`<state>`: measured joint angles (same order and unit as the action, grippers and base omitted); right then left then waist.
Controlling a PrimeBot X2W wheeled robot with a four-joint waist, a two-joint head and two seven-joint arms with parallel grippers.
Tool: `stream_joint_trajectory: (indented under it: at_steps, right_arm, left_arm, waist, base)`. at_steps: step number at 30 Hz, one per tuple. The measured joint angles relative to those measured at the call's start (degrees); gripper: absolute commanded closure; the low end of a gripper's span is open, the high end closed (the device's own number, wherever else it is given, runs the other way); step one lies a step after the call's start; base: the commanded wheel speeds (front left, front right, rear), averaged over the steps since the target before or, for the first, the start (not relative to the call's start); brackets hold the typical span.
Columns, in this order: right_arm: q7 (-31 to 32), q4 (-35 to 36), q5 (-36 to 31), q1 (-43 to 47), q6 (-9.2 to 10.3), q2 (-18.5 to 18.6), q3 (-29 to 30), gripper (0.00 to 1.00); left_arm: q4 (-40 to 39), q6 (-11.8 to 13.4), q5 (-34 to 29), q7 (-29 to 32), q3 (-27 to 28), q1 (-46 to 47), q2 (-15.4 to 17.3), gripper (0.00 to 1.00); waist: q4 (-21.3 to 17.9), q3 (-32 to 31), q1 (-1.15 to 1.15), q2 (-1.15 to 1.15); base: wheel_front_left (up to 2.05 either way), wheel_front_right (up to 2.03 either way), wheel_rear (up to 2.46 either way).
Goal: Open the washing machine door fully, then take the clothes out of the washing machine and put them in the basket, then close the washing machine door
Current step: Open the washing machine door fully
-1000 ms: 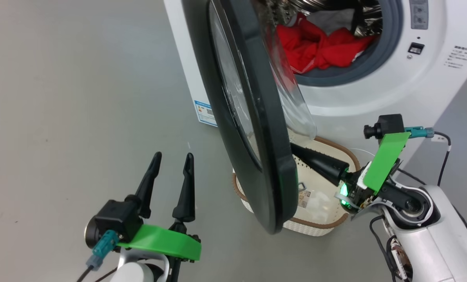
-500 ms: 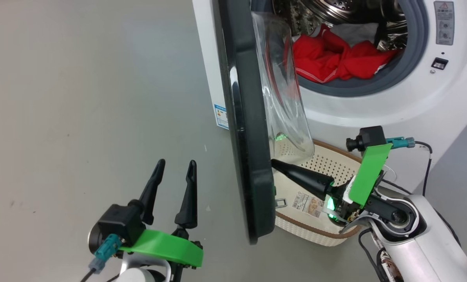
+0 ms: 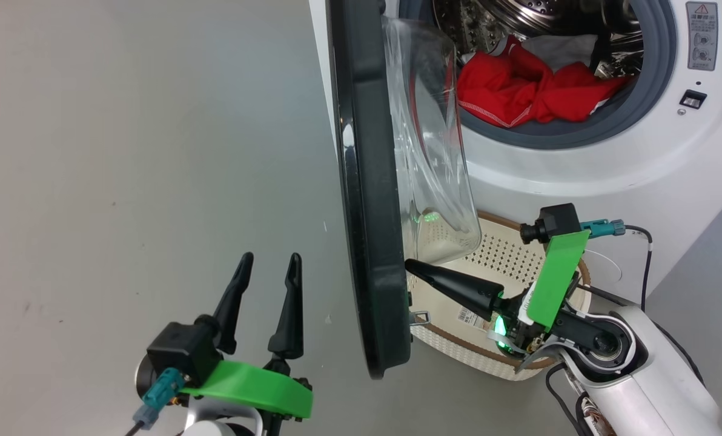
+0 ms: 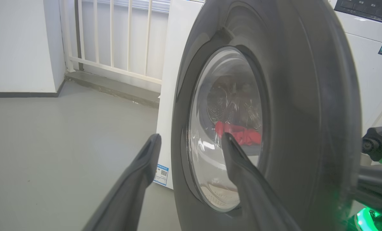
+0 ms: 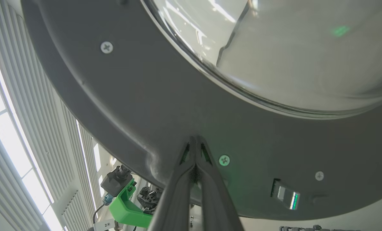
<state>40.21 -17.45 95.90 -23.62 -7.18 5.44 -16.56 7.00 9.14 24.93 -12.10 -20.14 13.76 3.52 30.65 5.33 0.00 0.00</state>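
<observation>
Door (image 3: 367,212) is cut off by the top edge in the head view, and its rim hides one end of the basket (image 3: 506,257). Right gripper (image 3: 409,264) covers part of the basket's sticker (image 3: 467,315); print unreadable. Clothes (image 3: 530,91) partly behind the door glass, distorted. Washing machine (image 3: 579,175) cropped top and right. Blue label (image 4: 161,175) too small to read. Left gripper (image 4: 191,136) blurred up close in its wrist view.

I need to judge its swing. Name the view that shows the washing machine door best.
Head view: the washing machine door stands edge-on, swung out from the washing machine. Left wrist view shows its glossy outer face; right wrist view, its inner rim up close.
</observation>
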Motion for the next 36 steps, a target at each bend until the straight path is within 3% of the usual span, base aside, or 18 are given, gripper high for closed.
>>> stream_joint_trajectory:
  at_steps: [11,12,13,16,17,18,25,32,36]
  right_arm:
    - [-5.2,0.6,2.4,-0.2,0.0,3.5,-4.7,1.0]
    - [-6.6,0.7,2.1,-0.3,0.0,3.9,-4.9,0.93]
    - [-7.9,0.7,1.3,-0.4,0.0,4.4,-5.1,0.72]
    - [-12.9,0.9,-2.7,-0.7,0.0,6.1,-5.5,0.26]
    - [-14.7,1.0,-4.8,-1.0,0.0,6.7,-5.7,0.06]
    - [-16.8,1.2,-7.5,-1.3,0.0,7.3,-5.9,0.0]
    - [-28.9,2.5,-28.5,-1.5,0.0,8.3,-4.1,0.0]
    - [-35.9,4.9,-52.0,0.1,-0.01,6.2,2.1,0.0]
    - [-38.3,7.4,-64.0,3.5,-0.02,3.2,6.4,0.0]
  left_arm:
    - [-0.1,0.2,1.4,0.0,-0.1,0.0,0.2,0.0]
    - [-0.1,0.2,1.4,0.0,-0.1,0.0,0.2,0.0]
    - [-0.1,0.2,1.5,0.0,-0.1,0.0,0.2,0.0]
    - [-0.1,0.2,1.7,0.0,-0.2,0.0,0.2,0.0]
    - [-0.1,0.2,1.7,0.0,-0.2,0.0,0.2,0.0]
    - [-0.1,0.2,1.7,0.0,-0.2,0.0,0.2,0.0]
    - [-0.7,0.2,1.8,-0.2,-0.1,-0.1,0.2,0.0]
    - [-1.0,0.4,1.9,-1.2,0.2,-0.9,0.2,0.0]
    - [-1.2,0.4,1.9,-1.7,0.3,-0.9,0.1,0.0]
  waist:
    - [0.0,-0.1,0.0,0.0]
    - [-0.1,-0.1,0.0,0.0]
    - [-0.1,-0.1,0.0,0.0]
    - [-0.1,-0.1,0.0,0.0]
    - [-0.1,-0.1,0.0,0.0]
    - [-0.1,-0.2,0.0,0.0]
    - [-0.6,0.1,0.0,0.0]
    - [-1.1,0.7,0.0,0.0]
    - [-1.4,0.8,0.0,0.0]
  base:
    - [0.0,0.0,0.0]
    - [0.0,0.0,0.0]
    - [0.0,0.0,0.0]
    - [0.0,0.0,0.0]
    - [0.0,0.0,0.0]
    - [0.0,0.0,0.0]
    - [0.0,0.0,0.0]
    - [0.0,0.0,0.0]
    - [0.0,0.0,0.0]
